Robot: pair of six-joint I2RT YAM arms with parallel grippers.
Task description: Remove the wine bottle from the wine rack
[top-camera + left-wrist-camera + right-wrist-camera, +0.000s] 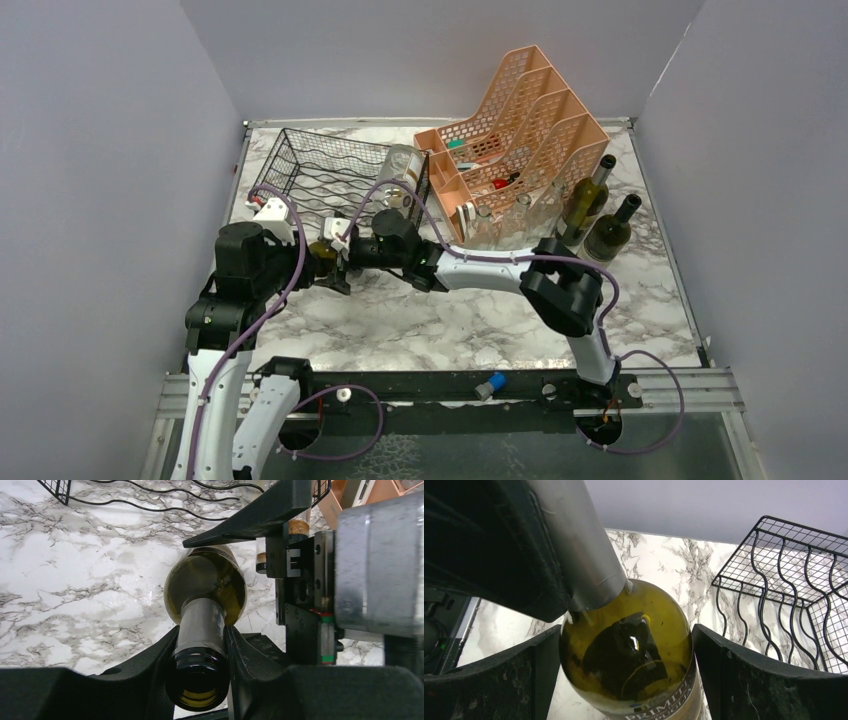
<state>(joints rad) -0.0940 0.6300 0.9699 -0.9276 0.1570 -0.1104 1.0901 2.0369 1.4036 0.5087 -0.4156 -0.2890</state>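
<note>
- While the left gripper (200, 632) pinches the dark neck of the olive-green glass wine bottle (205, 580), its two black fingers press against either side of that neck, just behind the open mouth.
- The right gripper (626, 645) reaches across from the other side and is closing on the bottle's wide body, with one black finger at each flank of the glass.
- A label with the letters "PRIMITI" shows on the body in the right wrist view.
- The bottle is off the black wire-mesh wine rack (320, 170) and sits between the two grippers over the white marble-patterned table (450, 320), just in front of the rack's near edge.
- Whether the bottle touches the table cannot be told.
- The rack stands at the far left of the table, its wavy wire shelves facing up.
- A clear glass bottle (400, 163) lies in the rack's right end.
- Just to the right of the rack stands a peach plastic perforated file organizer (520, 120) with small items in its compartments.
- Two dark green glass bottles (585, 200) stand upright beside the organizer's right end, close together.
</note>
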